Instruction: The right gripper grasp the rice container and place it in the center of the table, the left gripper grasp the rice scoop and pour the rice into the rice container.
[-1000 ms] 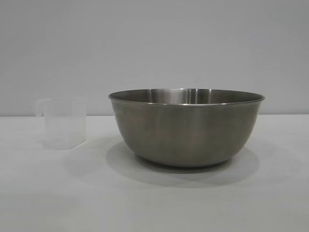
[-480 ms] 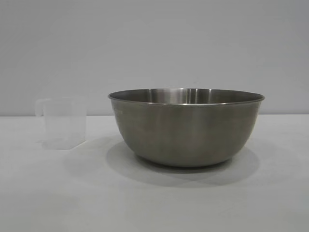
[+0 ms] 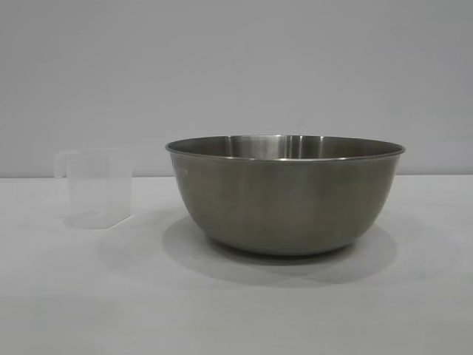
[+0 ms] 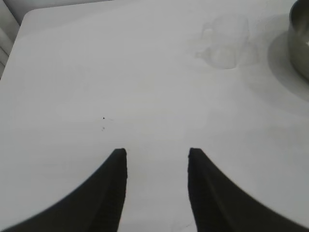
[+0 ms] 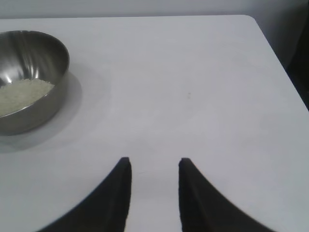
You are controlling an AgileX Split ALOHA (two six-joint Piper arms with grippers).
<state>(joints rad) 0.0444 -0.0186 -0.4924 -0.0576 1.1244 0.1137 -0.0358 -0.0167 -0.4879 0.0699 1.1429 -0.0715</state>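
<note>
Setting: a white table (image 3: 66, 310) in front of a plain grey wall; nothing else stands on it but the two vessels.
Left gripper (image 4: 157, 157): hanging above bare table, fingers parted with nothing between them, well short of the scoop.
Right gripper (image 5: 154, 164): likewise over bare table, fingers apart and empty, the bowl off to one side and well apart from it.
Scoop (image 3: 96, 188): upright on the table beside the bowl, clear of it, handle turned away from the bowl; in the left wrist view (image 4: 224, 43) it sits ahead of the fingers. It looks empty.
Bowl (image 3: 284, 196): upright near the middle of the table, resting flat.
Rice (image 5: 21, 94): a pale mound already lying in the bowl's bottom, seen only from the right wrist.
Why so: with rice in the bowl, the scoop apparently empty and set down, and both arms drawn back with empty fingers, the pouring seems finished and the arms parked.
Change from earlier: none to speak of; bowl and scoop sit exactly where they were a second ago.
</note>
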